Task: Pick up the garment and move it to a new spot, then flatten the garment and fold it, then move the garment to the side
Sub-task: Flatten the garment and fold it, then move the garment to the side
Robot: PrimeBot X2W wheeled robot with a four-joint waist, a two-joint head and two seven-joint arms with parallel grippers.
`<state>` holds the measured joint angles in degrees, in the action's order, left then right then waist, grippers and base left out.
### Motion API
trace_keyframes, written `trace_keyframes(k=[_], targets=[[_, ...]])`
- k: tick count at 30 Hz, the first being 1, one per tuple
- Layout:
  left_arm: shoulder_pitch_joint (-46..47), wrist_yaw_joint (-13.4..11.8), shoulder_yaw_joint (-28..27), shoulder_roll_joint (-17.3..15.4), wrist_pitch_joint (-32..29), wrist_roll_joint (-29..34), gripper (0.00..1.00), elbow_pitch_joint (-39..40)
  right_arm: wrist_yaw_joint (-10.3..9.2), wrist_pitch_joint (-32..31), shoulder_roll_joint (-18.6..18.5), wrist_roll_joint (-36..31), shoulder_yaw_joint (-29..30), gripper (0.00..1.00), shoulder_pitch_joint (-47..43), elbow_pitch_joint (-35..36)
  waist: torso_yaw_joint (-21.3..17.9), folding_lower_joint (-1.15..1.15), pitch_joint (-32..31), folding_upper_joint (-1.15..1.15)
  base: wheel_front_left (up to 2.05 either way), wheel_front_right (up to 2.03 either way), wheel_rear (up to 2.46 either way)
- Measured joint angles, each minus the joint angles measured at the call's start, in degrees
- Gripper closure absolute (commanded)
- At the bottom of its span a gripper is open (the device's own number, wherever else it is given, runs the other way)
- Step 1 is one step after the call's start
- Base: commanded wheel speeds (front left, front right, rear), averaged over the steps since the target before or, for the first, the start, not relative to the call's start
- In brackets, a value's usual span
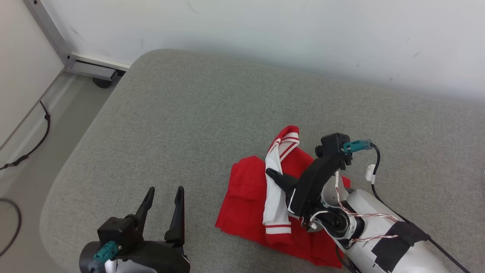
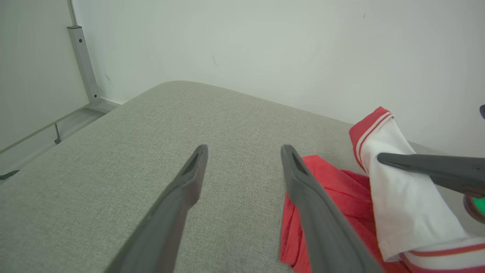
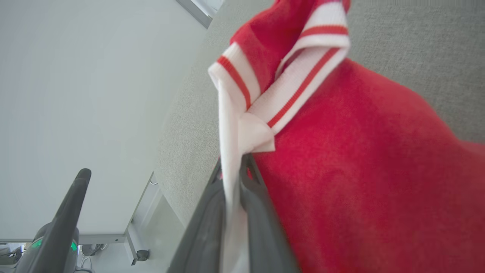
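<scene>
Red garment [image 1: 246,204] is lying crumpled on the grey cushion [image 1: 170,113], right of centre in the head view and near the front edge. Its white sleeve [image 1: 274,204], striped red at the cuffs, is running across the red cloth. The sleeve's long axis is pointing roughly away from the robot, and its far cuff is standing up off the pile.

Noting the right claw [image 1: 272,173]: it is sitting closed, pinching a fold of that sleeve. The right wrist view is showing white cloth squeezed between the two fingers [image 3: 261,212].

Noting the left claw [image 1: 165,191]: it is hanging spread wide, holding nothing, over bare cushion and apart from the garment. From it, the garment is lying off to the right, with the nearest red edge showing just beside its right finger in the left wrist view.

Judgement: the right arm is the nearer one and is gripping the cloth, so any lift is likely starting there. The left would be needing a reach rightward to catch the red edge.
</scene>
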<state>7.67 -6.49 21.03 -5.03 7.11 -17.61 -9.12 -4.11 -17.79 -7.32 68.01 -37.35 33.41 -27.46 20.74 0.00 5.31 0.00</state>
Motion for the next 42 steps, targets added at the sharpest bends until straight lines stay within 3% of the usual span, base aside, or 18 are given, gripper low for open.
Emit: trace_keyframes(k=[1,2,3,10,15,23,31,42], targets=[[0.00,0.00,-0.01,-0.01,0.03,-0.02,0.00,-0.12,-0.01,0.53,0.16,-0.11,0.12,0.64,0.15,-0.32,0.04,0.00,0.01,0.00,0.00,0.00,0.00],[0.00,0.00,-0.02,0.01,0.09,-0.07,0.00,-0.23,0.00,0.86,0.23,-0.22,0.19,0.08,0.16,-0.66,0.07,0.00,0.02,0.00,0.00,0.00,0.00],[0.00,-0.01,-0.02,0.02,0.18,-0.08,0.00,-0.36,0.00,0.92,0.22,-0.24,0.23,0.00,0.19,-1.09,0.10,0.00,0.01,0.00,0.00,0.00,0.00],[-0.14,-0.03,-1.27,-0.11,0.76,-0.15,0.00,-0.69,1.22,2.54,-0.41,-1.22,0.30,0.00,1.28,-1.25,-0.58,0.00,-0.37,0.00,0.00,0.00,0.00],[-0.29,-0.04,-1.56,-0.53,0.94,-0.14,0.00,-0.74,2.11,5.56,-5.63,-4.92,0.27,0.00,0.81,0.91,-1.77,0.00,-1.06,0.00,0.00,0.00,0.00],[-1.79,-0.08,-2.52,-1.58,1.33,0.01,0.00,-0.25,1.62,8.92,-12.32,-7.68,0.93,0.00,-6.09,4.79,-4.08,0.00,-2.20,0.00,0.00,0.00,0.00],[-2.36,-0.12,-3.14,-2.00,1.32,1.13,0.00,0.68,0.07,10.07,-15.07,-9.09,0.76,0.00,-10.07,7.23,-5.56,0.00,-2.72,0.00,0.00,0.00,0.00],[-2.26,-0.12,-1.71,-1.03,0.66,1.36,0.00,1.01,-1.02,9.58,-14.85,-8.60,0.65,0.00,-12.11,5.54,-4.92,0.00,-1.91,0.00,0.00,0.00,0.00]])
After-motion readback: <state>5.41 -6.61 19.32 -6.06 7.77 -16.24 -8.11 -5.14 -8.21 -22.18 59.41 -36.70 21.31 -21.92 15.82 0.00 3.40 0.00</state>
